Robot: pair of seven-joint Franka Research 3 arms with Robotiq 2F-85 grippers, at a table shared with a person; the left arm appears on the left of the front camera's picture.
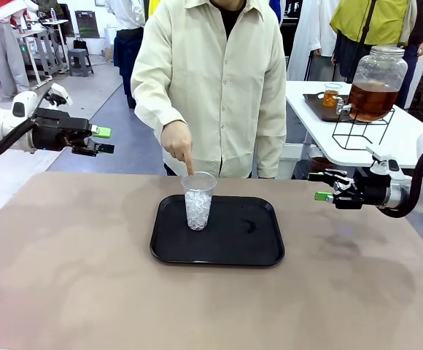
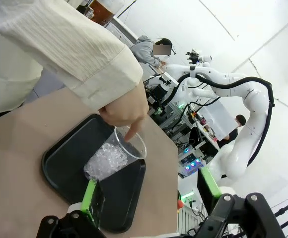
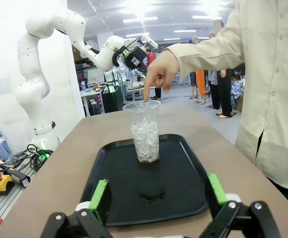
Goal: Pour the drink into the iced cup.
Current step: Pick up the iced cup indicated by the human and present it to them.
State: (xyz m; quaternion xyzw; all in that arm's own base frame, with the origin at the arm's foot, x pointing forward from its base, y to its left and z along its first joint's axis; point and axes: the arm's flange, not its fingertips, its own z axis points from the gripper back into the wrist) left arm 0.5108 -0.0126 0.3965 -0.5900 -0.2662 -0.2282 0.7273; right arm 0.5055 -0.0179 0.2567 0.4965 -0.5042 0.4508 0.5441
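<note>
The iced cup (image 1: 198, 203), a clear plastic cup partly filled with ice, stands upright on the left part of a black tray (image 1: 226, 248). A person's hand (image 1: 179, 145) points a finger down at the cup's rim. The drink (image 1: 373, 100) is amber liquid in a lidded glass dispenser jar on a white side table at the back right. My left gripper (image 1: 103, 140) hangs open above the table's far left. My right gripper (image 1: 321, 187) is open at the right, higher than the tray. The cup (image 2: 115, 156) (image 3: 145, 132) lies ahead of both open grippers (image 2: 151, 191) (image 3: 156, 193).
A small glass of amber liquid (image 1: 332, 95) sits on a dark tray beside the jar, which rests on a black wire stand (image 1: 363, 131). The person stands at the far edge behind the tray. Bare brown tabletop (image 1: 66, 277) surrounds the tray.
</note>
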